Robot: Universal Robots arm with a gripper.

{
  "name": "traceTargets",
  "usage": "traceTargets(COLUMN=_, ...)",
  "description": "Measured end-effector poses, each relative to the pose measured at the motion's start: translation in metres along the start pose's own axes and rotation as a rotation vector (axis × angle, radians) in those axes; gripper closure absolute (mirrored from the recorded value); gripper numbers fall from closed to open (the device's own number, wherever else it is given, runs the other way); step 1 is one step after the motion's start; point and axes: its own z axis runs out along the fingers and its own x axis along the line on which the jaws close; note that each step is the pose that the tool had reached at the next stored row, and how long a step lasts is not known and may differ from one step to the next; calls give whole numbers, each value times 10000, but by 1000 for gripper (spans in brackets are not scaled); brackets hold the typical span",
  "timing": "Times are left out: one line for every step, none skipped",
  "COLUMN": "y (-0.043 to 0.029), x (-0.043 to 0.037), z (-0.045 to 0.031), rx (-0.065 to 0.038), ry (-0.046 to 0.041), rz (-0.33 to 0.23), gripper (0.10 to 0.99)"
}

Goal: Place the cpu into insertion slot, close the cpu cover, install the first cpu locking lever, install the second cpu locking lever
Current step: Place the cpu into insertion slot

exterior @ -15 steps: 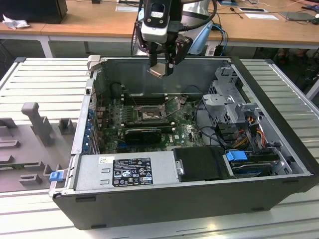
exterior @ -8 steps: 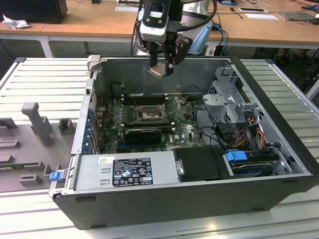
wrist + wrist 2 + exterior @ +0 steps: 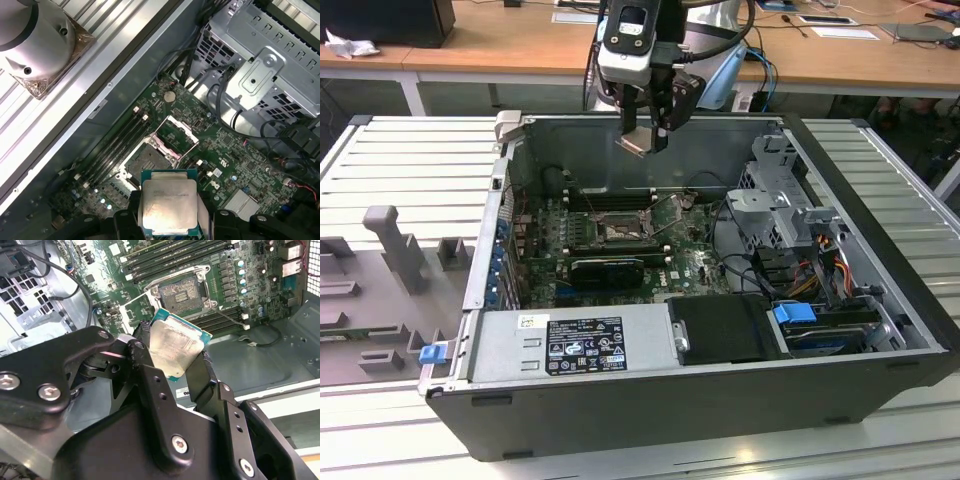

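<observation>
My gripper (image 3: 647, 134) hangs above the open computer case, shut on the cpu (image 3: 640, 145), a flat square chip with a pale silvery top. Both wrist views show the cpu (image 3: 175, 346) (image 3: 167, 204) clamped by its edges between the black fingers (image 3: 145, 360). Below it on the green motherboard lies the insertion slot (image 3: 620, 232) (image 3: 183, 292) (image 3: 149, 159), dark, square and bare. The cpu cover (image 3: 178, 132) (image 3: 136, 310) stands hinged open beside the slot. A thin wire locking lever (image 3: 231, 316) sticks out next to the socket frame.
The case walls (image 3: 650, 400) ring the board. A power supply (image 3: 582, 342) lies along the near side and a metal drive cage (image 3: 775, 205) with cables at the exterior view's right. A long black card (image 3: 607, 268) and memory slots (image 3: 165, 255) flank the socket.
</observation>
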Motion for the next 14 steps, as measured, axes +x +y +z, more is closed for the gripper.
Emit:
traceTargets(y=0, x=0, z=0, rx=-1, ry=-2, rz=27, gripper=561)
traceTargets(y=0, x=0, z=0, rx=-1, ry=-6, rz=63, gripper=561)
traceTargets(y=0, x=0, z=0, rx=-2, ry=-9, rz=94, gripper=561)
traceTargets(y=0, x=0, z=0, rx=-3, ry=-13, rz=150, gripper=561)
traceTargets(y=0, x=0, z=0, rx=-4, ry=-19, rz=208, gripper=561)
traceTargets(y=0, x=0, z=0, rx=-6, ry=-26, rz=290, gripper=561)
traceTargets(y=0, x=0, z=0, rx=-7, ry=-31, rz=343, gripper=561)
traceTargets(y=0, x=0, z=0, rx=-7, ry=-34, rz=379, gripper=561)
traceTargets(y=0, x=0, z=0, rx=-8, ry=-38, rz=414, gripper=561)
traceTargets(y=0, x=0, z=0, rx=-10, ry=-43, rz=476, gripper=561)
traceTargets(y=0, x=0, z=1, rx=-11, ry=-48, rz=533, gripper=561)
traceTargets(y=0, x=0, z=1, rx=-12, ry=-52, rz=579, gripper=561)
traceTargets(y=0, x=0, z=1, rx=-13, ry=-59, rz=653, gripper=561)
traceTargets(y=0, x=0, z=0, rx=-14, ry=-65, rz=715, gripper=561)
